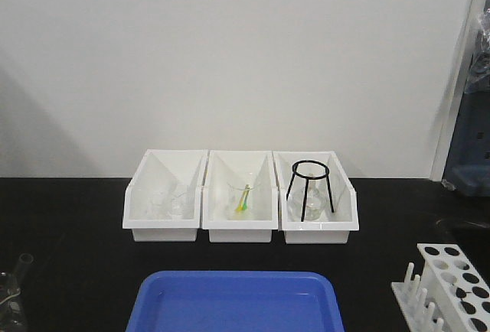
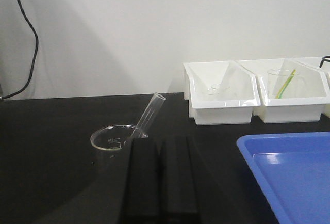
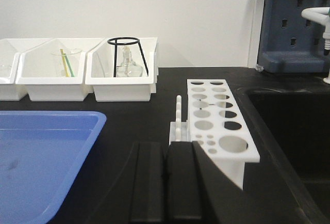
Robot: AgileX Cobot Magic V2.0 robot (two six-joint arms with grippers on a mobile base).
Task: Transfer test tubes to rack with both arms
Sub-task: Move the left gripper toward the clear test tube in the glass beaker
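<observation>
Rack [image 1: 446, 272] half off-frame, btm R.

Open worktop [image 1: 76, 217] runs between the blue tray [image 1: 233, 305] and the white bins [image 1: 241, 229] behind it. The rack [image 3: 217, 131] stands right of the tray. A beaker [image 2: 111, 137] with a leaning tube [image 2: 149, 111] stands left of it.

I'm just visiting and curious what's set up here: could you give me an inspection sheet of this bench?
Surface: black table.
Job's things: white rack, holes empty; one test tube leaning in a beaker.
Clutter: three white bins holding glassware, black tripod in the rightmost; blue tray.
Grippers: left gripper and right gripper, fingers shut, holding nothing.
Cables: one black cable against the wall.
Surroundings: white wall; sink beside the rack.
</observation>
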